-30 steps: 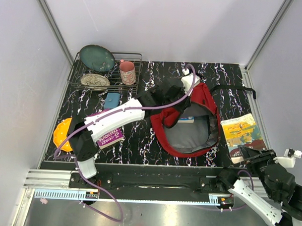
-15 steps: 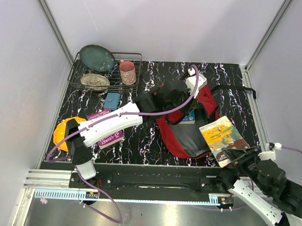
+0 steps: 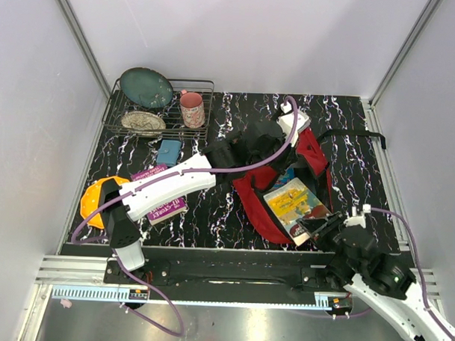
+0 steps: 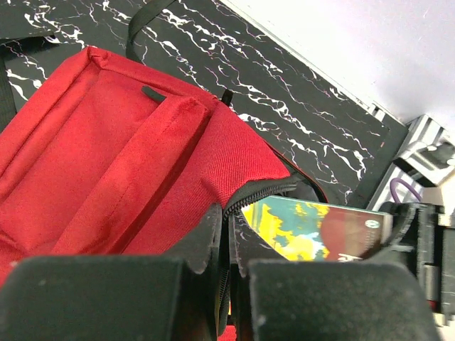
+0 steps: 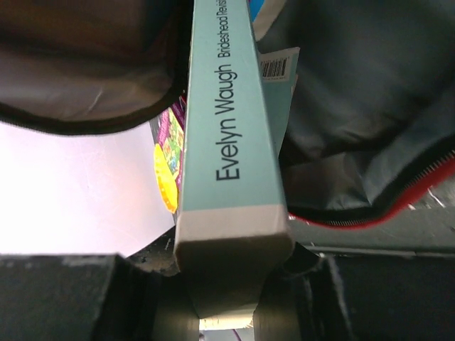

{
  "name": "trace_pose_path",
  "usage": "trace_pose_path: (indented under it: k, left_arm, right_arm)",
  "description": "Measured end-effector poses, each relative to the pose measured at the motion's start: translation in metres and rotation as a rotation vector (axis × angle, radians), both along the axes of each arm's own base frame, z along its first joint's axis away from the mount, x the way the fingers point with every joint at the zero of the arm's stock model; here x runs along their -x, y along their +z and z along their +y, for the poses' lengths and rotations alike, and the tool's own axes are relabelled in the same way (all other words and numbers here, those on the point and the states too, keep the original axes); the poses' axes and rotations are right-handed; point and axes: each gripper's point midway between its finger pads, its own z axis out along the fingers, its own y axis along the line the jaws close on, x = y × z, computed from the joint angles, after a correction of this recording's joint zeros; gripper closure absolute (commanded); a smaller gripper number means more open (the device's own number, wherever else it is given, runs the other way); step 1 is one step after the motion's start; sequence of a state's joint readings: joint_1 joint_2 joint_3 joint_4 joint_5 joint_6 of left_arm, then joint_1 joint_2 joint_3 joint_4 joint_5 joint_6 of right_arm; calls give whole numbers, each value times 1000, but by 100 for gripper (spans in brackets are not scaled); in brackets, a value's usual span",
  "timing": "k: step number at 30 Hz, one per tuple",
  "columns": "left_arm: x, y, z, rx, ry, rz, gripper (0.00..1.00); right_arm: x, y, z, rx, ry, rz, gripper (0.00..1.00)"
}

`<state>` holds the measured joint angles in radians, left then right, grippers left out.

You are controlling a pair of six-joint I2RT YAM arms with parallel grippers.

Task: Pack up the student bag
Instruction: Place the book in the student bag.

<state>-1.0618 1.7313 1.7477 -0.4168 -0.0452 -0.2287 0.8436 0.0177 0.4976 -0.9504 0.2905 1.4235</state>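
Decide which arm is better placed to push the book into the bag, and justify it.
Right. The right hand grips the book over the student bag's open mouth; the left hand pinches its zipper edge, holding it open.

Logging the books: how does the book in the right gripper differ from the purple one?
The yellow-and-teal book is held by the right gripper, raised at the open student bag. The purple book lies flat on the table, ungripped and away from the bag. Cover colours differ too. Both are books.

arms (image 3: 167, 185) white shells, black joints | cables (image 3: 293, 120) purple | tools (image 4: 226, 227) (image 5: 231, 291) black
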Motion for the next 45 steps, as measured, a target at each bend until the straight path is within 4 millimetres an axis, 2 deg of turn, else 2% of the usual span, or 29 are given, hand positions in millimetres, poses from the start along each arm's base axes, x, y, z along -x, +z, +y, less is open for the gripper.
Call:
trace_pose_path:
  k: [3, 7, 11, 14, 21, 28, 33, 40, 45]
  left_arm:
    - [2, -1, 0, 4, -4, 9, 100]
    - [6, -7, 4, -1, -11, 18, 100]
    - [10, -7, 7, 8, -17, 25, 100]
    - [12, -5, 6, 21, -26, 30, 100]
    - [14, -6, 5, 26, -34, 40, 100]
    - [14, -6, 5, 26, -34, 41, 100]
    - [15, -5, 4, 28, -40, 42, 100]
    - [17, -4, 3, 36, -51, 43, 100]
    - [18, -5, 2, 36, -59, 46, 100]
  right_arm:
    - [-16, -5, 9, -26, -36, -28, 100]
    - [-37, 1, 19, -73, -94, -70, 100]
    - [-52, 6, 26, -133, -145, -78, 100]
    - [-62, 1, 32, -142, -179, -52, 100]
    - [-76, -16, 62, -120, -147, 28, 100]
    - [-89, -8, 82, -182, -116, 38, 100]
    - [-107, -1, 81, -252, -136, 41, 100]
    - [-128, 0, 60, -279, -214, 30, 100]
    - [-134, -13, 48, -242, -267, 16, 100]
